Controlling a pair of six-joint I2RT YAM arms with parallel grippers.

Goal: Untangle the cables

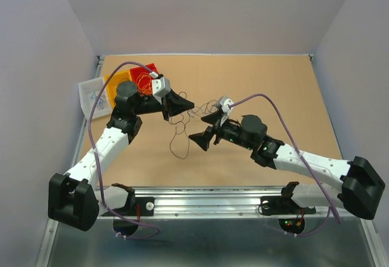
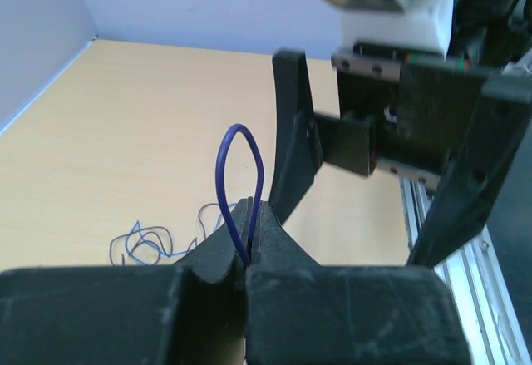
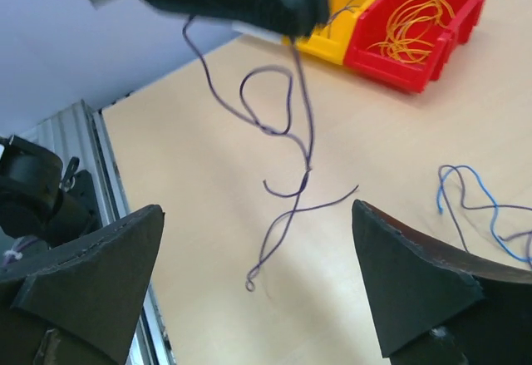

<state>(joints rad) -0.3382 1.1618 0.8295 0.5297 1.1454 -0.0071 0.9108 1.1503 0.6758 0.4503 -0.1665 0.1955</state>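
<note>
Both arms rise from the near rail, white links with black joints, each carrying a thick lilac cord point(image 1: 91, 118). The left arm point(image 1: 100, 151) leans away and inward, elbow folded, wrist turned toward the middle. The right arm point(image 1: 304, 160) lies lower, stretched across to the left.

Right gripper point(image 1: 205, 129) – jaws wide apart, nothing between them, and its fingers point(image 3: 91, 273) are two matte black wedges. It faces the left gripper point(image 1: 188, 104), near it but not touching.

The left gripper's jaws are pressed together, clamped on a hair-thin violet cable point(image 2: 239, 127). A narrow upright loop stands above the fingertips and the rest hangs below in slack curls. Cannot tell whether its end touches the table point(image 1: 261, 78), a smooth light-brown board.

Thin blue cables point(image 2: 150, 244) lie tangled on the board near the grippers. Farther back on the left – a yellow bin point(image 1: 115, 79) and a red bin point(image 1: 135, 70), glossy plastic, side by side. Orange-yellow cables point(image 3: 411, 24) coil in the red one.
</note>
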